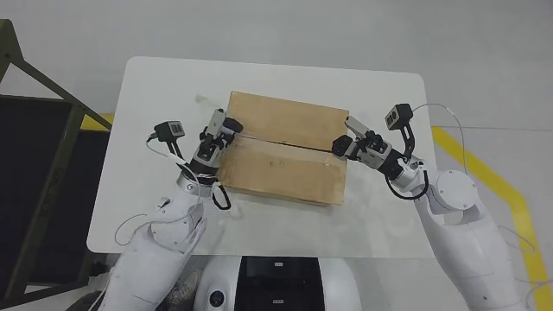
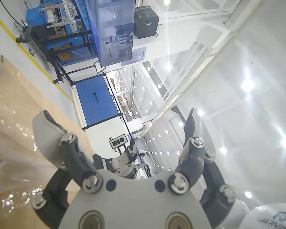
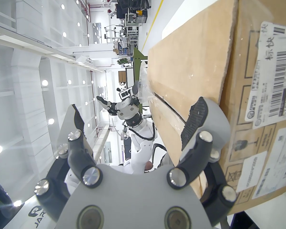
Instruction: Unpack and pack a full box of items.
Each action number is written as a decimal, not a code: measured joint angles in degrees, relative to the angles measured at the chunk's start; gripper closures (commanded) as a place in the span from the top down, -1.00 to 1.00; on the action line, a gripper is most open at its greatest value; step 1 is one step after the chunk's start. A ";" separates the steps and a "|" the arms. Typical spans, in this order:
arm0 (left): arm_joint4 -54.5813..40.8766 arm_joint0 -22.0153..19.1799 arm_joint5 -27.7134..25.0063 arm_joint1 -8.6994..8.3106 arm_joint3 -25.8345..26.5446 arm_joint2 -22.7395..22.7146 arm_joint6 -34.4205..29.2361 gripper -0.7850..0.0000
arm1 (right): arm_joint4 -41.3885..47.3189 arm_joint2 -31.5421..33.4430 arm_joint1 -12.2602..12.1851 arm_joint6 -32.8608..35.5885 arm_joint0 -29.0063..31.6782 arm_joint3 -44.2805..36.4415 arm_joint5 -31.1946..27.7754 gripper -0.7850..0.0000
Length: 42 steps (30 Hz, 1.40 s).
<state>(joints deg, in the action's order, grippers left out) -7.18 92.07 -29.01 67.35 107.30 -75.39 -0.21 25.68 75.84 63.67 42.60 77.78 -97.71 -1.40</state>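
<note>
A brown cardboard box (image 1: 285,147) lies in the middle of the white table, its top flaps closed along a seam. My left gripper (image 1: 226,128) stands open at one end of that seam, with the box's taped, glossy cardboard (image 2: 14,120) beside one finger (image 2: 47,134). My right gripper (image 1: 348,138) is open at the opposite end. One of its fingertips (image 3: 195,117) sits over the top edge of the box (image 3: 193,60) near the seam, and the other hangs in free air. Nothing is held in either gripper. The left gripper (image 3: 109,106) is small at the box's far end.
The white table (image 1: 155,138) has bare margins on all sides of the box. White labels (image 3: 274,72) cover the box end that faces the right wrist. A dark rack (image 1: 34,181) stands off the table's left side. Loose clear tape (image 3: 143,86) sticks up at the far seam end.
</note>
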 measured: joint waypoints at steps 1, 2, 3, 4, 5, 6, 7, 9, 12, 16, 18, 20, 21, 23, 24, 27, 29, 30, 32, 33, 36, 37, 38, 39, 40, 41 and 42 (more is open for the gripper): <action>-0.21 0.04 0.52 -0.04 0.34 -0.58 -0.33 1.00 | 0.00 0.00 0.00 0.00 0.00 0.00 0.00 1.00; -0.40 0.15 1.04 -0.10 0.77 -1.22 -0.69 1.00 | 0.00 0.00 0.00 0.00 0.00 0.00 0.00 1.00; -0.72 0.43 1.73 -0.18 1.46 -2.15 -1.25 1.00 | 0.00 0.00 0.00 0.00 0.00 0.00 0.00 1.00; -0.95 0.75 2.27 -0.25 2.04 -2.86 -1.65 1.00 | 0.00 0.00 0.00 0.00 0.00 0.00 0.00 1.00; -1.16 1.15 2.90 -0.32 2.64 -3.53 -2.06 1.00 | 0.00 0.00 0.00 0.00 0.00 0.00 0.00 1.00; -1.49 1.75 3.98 -0.40 3.45 -4.33 -2.70 1.00 | 0.00 0.00 0.00 0.00 0.00 0.00 0.00 1.00; -1.73 2.21 4.98 -0.47 4.04 -4.89 -3.31 1.00 | 0.00 0.00 0.00 0.00 0.00 0.00 0.00 1.00; -2.26 3.23 7.39 -0.64 5.46 -5.93 -5.17 1.00 | 0.00 0.00 0.00 0.00 0.00 0.00 0.00 1.00; -2.49 4.81 9.27 -0.81 7.42 -6.92 -7.66 1.00 | 0.00 0.00 0.00 0.00 0.00 0.00 0.00 1.00; -2.10 6.94 10.09 -0.86 9.35 -7.62 -8.53 1.00 | 0.00 0.00 0.00 0.00 0.00 0.00 0.00 1.00; -1.98 7.82 10.57 -0.86 9.77 -7.64 -9.12 1.00 | 0.00 0.00 0.00 0.00 0.00 0.00 0.00 1.00; -1.68 8.20 10.63 -0.86 9.64 -7.47 -10.09 1.00 | 0.00 0.00 0.00 0.00 0.00 0.00 0.00 1.00; -1.45 8.32 10.43 -0.86 9.42 -7.30 -10.67 1.00 | 0.00 0.00 0.00 0.00 0.00 0.00 0.00 1.00; -1.35 8.49 9.99 -0.83 9.17 -6.91 -11.29 1.00 | 0.00 0.00 0.00 0.00 0.00 0.00 0.00 1.00; -1.23 8.57 9.72 -0.79 8.97 -6.64 -11.48 1.00 | 0.00 0.00 0.00 0.00 0.00 0.00 0.00 1.00; -0.66 8.35 9.59 -0.68 8.04 -5.94 -11.66 1.00 | 0.00 0.00 0.00 0.00 0.00 0.00 0.00 1.00; -0.39 8.02 9.88 -0.61 7.49 -5.54 -11.64 1.00 | 0.00 0.00 0.00 0.00 0.00 0.00 0.00 1.00; -0.28 7.84 10.17 -0.56 7.21 -5.30 -11.64 1.00 | 0.00 0.00 0.00 0.00 0.00 0.00 0.00 1.00; -0.16 7.66 10.67 -0.50 6.83 -5.01 -11.70 1.00 | 0.00 0.00 0.00 0.00 0.00 0.00 0.00 1.00; -0.16 7.60 11.03 -0.47 6.62 -4.84 -11.77 1.00 | 0.00 0.00 0.00 0.00 0.00 0.00 0.00 1.00; -0.17 7.56 11.83 -0.41 6.18 -4.62 -11.95 1.00 | 0.00 0.00 0.00 0.00 0.00 0.00 0.00 1.00; -0.21 7.54 12.04 -0.39 6.08 -4.58 -12.02 1.00 | 0.00 0.00 0.00 0.00 0.00 0.00 0.00 1.00; -0.25 7.49 12.21 -0.37 5.97 -4.54 -12.10 1.00 | 0.00 0.00 0.00 0.00 0.00 0.00 0.00 1.00; -0.29 7.39 12.43 -0.35 5.81 -4.50 -12.23 1.00 | 0.00 0.00 0.00 0.00 0.00 0.00 0.00 1.00; -0.29 7.29 12.58 -0.34 5.69 -4.46 -12.34 1.00 | 0.00 0.00 0.00 0.00 0.00 0.00 0.00 1.00; -0.30 7.19 12.73 -0.33 5.60 -4.42 -12.49 1.00 | 0.00 0.00 0.00 0.00 0.00 0.00 0.00 1.00; -0.38 7.08 12.87 -0.31 5.54 -4.39 -12.73 1.00 | 0.00 0.00 0.00 0.00 0.00 0.00 0.00 1.00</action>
<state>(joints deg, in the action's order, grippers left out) -7.56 99.14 -16.13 67.04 112.85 -79.78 -12.94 25.68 75.84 63.67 42.60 77.78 -97.71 -1.40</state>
